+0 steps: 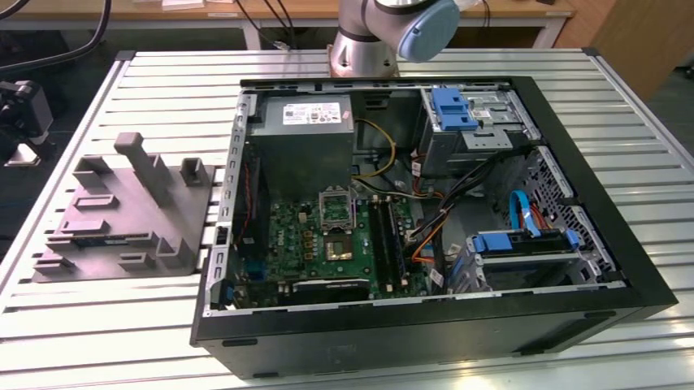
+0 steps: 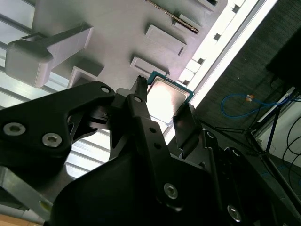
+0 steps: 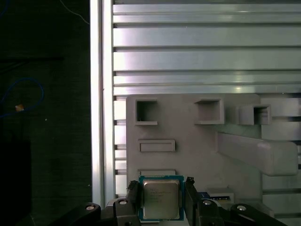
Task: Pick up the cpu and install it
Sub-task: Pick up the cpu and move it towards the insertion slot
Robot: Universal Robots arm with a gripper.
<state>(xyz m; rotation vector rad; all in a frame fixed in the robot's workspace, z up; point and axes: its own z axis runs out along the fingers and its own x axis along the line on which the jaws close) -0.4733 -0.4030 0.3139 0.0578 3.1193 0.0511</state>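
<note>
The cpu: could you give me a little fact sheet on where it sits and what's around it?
cpu: small square chip, silvery top, over the grey tray
gripper: straddles the cpu; holding it
grey tray: on the slatted table, near its edge
computer case: open, green board inside, beside the grey tray

We find faint print on the cpu (image 3: 161, 200) top, unreadable. The white label (image 1: 308, 114) on the power-supply box (image 1: 309, 158) is equally illegible.
</note>
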